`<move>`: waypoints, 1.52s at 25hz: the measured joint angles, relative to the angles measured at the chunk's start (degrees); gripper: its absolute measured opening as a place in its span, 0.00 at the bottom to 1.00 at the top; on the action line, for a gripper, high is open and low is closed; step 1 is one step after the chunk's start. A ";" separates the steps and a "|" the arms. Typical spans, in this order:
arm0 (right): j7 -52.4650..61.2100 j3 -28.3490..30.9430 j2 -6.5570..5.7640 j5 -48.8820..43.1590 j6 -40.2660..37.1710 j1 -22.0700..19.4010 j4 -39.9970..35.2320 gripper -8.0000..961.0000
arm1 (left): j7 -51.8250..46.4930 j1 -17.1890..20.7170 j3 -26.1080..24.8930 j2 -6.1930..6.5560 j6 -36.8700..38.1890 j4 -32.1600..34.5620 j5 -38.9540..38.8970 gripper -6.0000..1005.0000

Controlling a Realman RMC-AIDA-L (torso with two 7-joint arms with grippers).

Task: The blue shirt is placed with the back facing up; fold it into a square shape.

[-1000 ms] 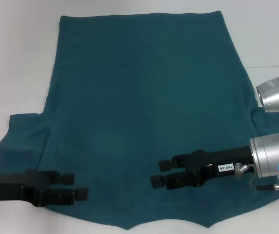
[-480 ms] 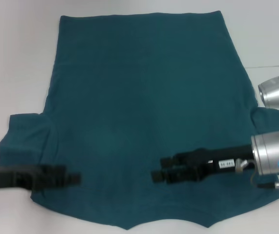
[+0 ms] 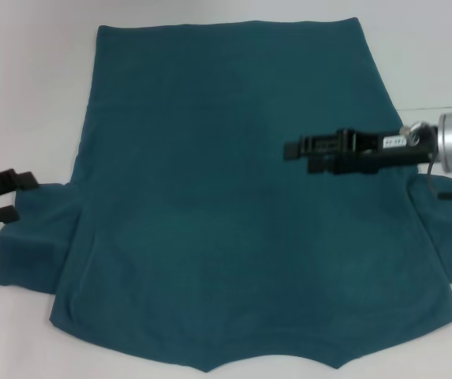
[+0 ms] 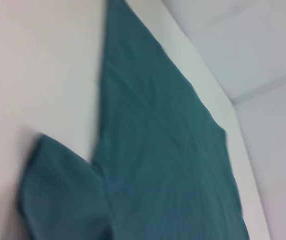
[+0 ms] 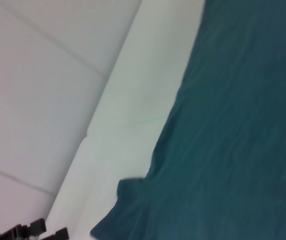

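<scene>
Lying flat on the white surface (image 3: 28, 95), the dark teal-blue soft-fabric shirt (image 3: 226, 197) remains unfolded; both end effectors have withdrawn outward, left end effector (image 3: 9, 195) spread beside the sleeve, right end effector (image 3: 289, 148) also spread above it.

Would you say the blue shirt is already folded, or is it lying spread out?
Spread out: the blue shirt lies flat on the table, both sleeves extended, no layer turned over.

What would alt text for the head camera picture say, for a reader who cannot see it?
A large dark teal-blue soft-fabric short-sleeved T-shirt lies spread flat, plain side up, on a white table. The right gripper, black, reaches in over the shirt's right half, while the left gripper sits open at the outer edge of the left sleeve.
</scene>
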 joint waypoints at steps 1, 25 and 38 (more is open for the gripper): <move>1.13 -0.01 -0.63 -0.15 0.54 0.42 0.14 0.84 | -0.36 -0.08 -0.36 0.24 -1.23 -0.91 -0.03 0.82; 4.31 0.26 -2.28 -2.47 3.65 1.13 0.41 0.84 | 0.44 -1.74 1.38 0.83 -22.11 -13.18 0.69 0.81; 4.07 0.27 -2.36 -2.46 3.30 0.67 0.44 0.84 | 0.17 -2.16 6.44 0.58 -22.26 -13.35 0.71 0.81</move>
